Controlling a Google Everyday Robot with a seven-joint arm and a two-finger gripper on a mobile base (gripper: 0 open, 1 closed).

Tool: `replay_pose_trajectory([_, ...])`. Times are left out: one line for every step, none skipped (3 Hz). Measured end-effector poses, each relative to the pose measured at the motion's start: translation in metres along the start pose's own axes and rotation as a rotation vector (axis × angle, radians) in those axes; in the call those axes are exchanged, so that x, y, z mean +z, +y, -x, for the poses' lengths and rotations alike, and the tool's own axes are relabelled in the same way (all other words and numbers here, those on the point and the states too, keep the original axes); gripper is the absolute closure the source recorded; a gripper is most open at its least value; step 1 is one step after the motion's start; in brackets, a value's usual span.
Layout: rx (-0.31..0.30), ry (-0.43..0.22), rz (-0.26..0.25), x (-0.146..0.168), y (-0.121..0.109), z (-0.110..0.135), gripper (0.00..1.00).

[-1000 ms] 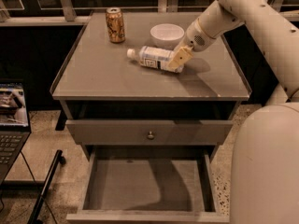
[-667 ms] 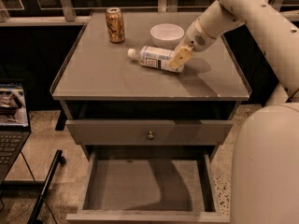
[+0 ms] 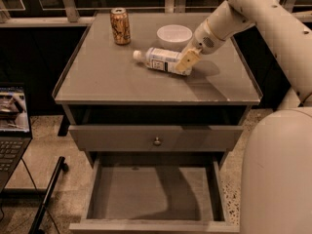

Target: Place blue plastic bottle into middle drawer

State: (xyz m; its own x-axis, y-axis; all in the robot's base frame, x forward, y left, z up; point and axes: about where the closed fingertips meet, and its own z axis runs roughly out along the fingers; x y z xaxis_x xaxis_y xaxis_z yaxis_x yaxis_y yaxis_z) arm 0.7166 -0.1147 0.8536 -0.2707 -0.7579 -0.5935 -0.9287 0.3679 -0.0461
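The blue plastic bottle (image 3: 161,60) lies on its side on the grey cabinet top (image 3: 107,77), white cap pointing left. My gripper (image 3: 185,61) reaches down from the upper right and sits at the bottle's right, bottom end, covering it. The bottle rests on the surface. The middle drawer (image 3: 152,226) is pulled open low at the front, with a bare grey floor and nothing in it.
A gold-brown can (image 3: 120,26) stands at the back left of the cabinet top and a white bowl (image 3: 174,34) sits behind the bottle. A shut drawer front with a round knob (image 3: 156,141) is above the open drawer. A laptop (image 3: 12,126) stands at the left.
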Motion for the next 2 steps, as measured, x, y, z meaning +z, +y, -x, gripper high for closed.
replay_pose_trajectory([-0.047, -0.044, 0.057, -0.012, 0.017, 0.005, 1.0])
replay_pose_trajectory([-0.031, -0.052, 0.109, -0.041, 0.05, -0.009, 1.0])
